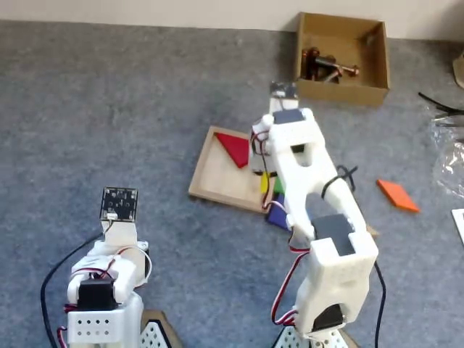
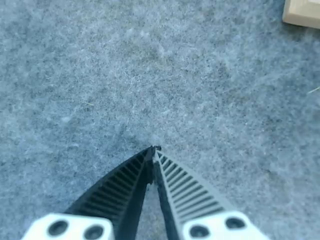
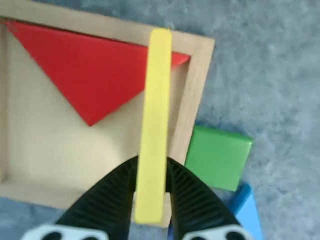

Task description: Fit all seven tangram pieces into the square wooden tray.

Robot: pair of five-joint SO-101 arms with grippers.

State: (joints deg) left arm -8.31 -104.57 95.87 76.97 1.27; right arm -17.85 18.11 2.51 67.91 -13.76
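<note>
At least six pieces: red, yellow, green, dark blue, light blue, orange. One tray. One box.

This is looking like a hobby robotics bench: grey felt covering the table, a cardboard box of odds sitting at 1 o'clock, loose cables lying at 3.

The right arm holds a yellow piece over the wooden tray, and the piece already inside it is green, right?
Not quite: the piece lying in the tray is the red triangle, as the right wrist view shows. The green piece lies outside, beside the tray. The yellow piece is held.
</note>
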